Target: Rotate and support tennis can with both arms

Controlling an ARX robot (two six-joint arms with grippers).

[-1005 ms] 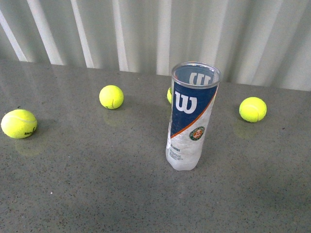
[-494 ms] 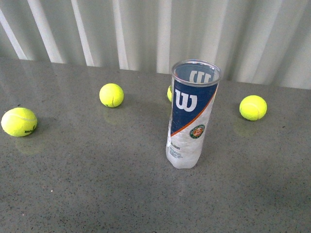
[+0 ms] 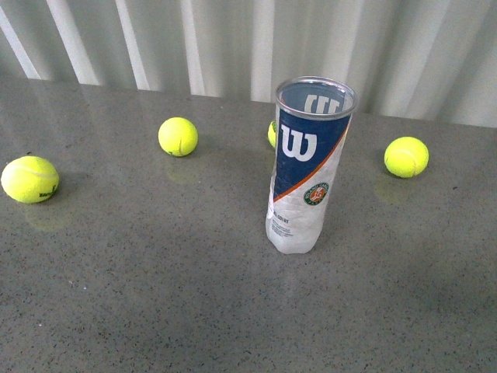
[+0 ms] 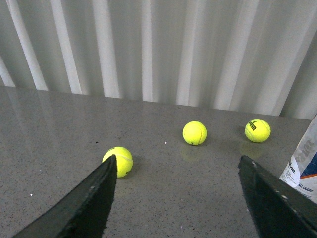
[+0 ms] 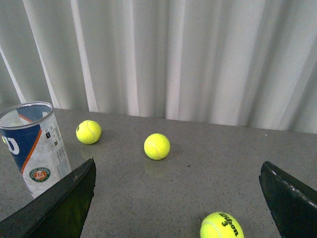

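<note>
The tennis can (image 3: 305,166) stands upright on the grey table (image 3: 155,295), open silver rim up, navy label with white "W" facing me. It looks empty. Neither arm shows in the front view. In the left wrist view my left gripper (image 4: 178,166) is open and empty above the table, and the can's lower part (image 4: 303,166) shows at the edge, beside one finger. In the right wrist view my right gripper (image 5: 177,171) is open and empty, and the can (image 5: 33,148) stands beside one finger (image 5: 64,203), apart from it.
Tennis balls lie on the table: one at far left (image 3: 29,179), one left of the can (image 3: 178,136), one partly hidden behind it (image 3: 272,134), one to the right (image 3: 406,157). Another ball (image 5: 221,226) lies between my right fingers. A white curtain (image 3: 248,43) backs the table.
The front view has tilted: the can, balls and table edge sit higher in the picture than before. The can stays upright in the same spot among the balls.
</note>
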